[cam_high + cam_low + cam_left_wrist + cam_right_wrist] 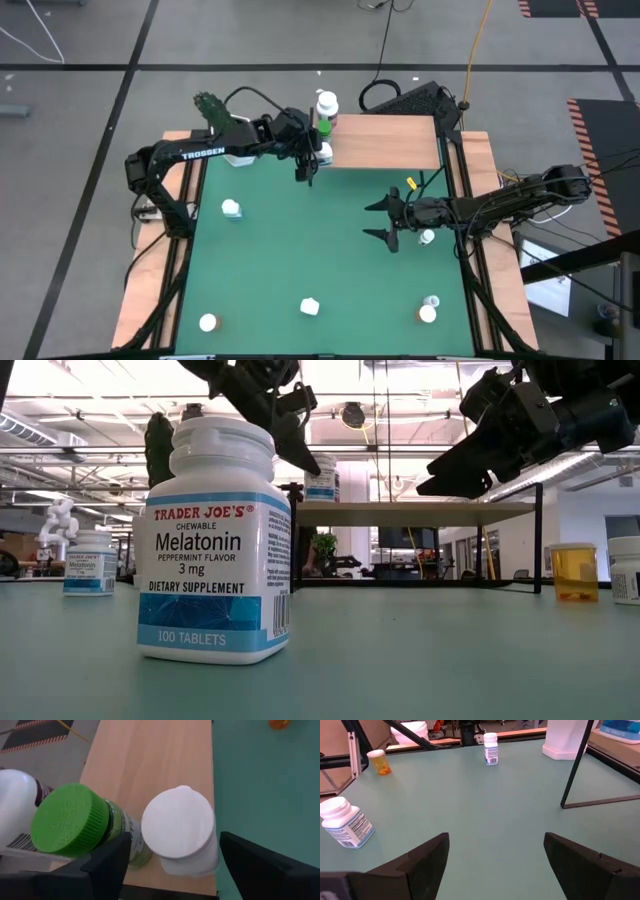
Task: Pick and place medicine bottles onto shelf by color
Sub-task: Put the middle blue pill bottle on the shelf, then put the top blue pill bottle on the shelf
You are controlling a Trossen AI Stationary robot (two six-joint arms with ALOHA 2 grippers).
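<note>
Left gripper [170, 865] spread wide around smooth round white-capped bottle [179, 827] standing on pale wood shelf [150, 765], beside ribbed green-capped bottle [70, 820]. Right gripper [385, 222] wide, holding nothing, above matte green mat [300, 250]. Other bottles scattered on mat.

Both arms are black. The left arm [200, 153] has white letters that say TROSSEN and there is a green cactus-like plant beside the arm. Black cables loop off it. The right arm [510, 198] has thick, pointed black fingers [382, 206].
</note>
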